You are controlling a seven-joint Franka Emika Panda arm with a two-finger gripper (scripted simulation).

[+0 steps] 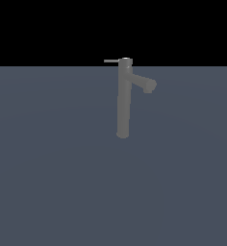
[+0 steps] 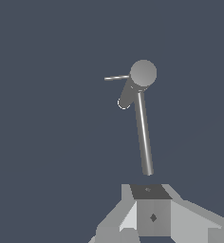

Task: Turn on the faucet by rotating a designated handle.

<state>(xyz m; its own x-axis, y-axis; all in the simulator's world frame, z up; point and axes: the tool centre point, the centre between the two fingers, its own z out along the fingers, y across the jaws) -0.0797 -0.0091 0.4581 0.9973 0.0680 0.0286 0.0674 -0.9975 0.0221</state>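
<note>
The faucet (image 1: 123, 101) is a tall slim grey column standing upright on the floor, with a thick angled spout (image 1: 144, 82) pointing to the exterior view's right. The handle (image 1: 111, 61), a thin light rod, sticks out level from the top cap toward the exterior view's left. The wrist view looks down on the faucet (image 2: 143, 133), its round cap (image 2: 143, 72), the handle (image 2: 116, 77) and the spout (image 2: 126, 95). Grey blocky parts of my gripper (image 2: 149, 209) show at the picture's edge, well apart from the faucet. Its fingers cannot be made out. No gripper appears in the exterior view.
A flat blue-grey floor (image 1: 53, 182) spreads around the faucet in both views. Behind it in the exterior view is a black background.
</note>
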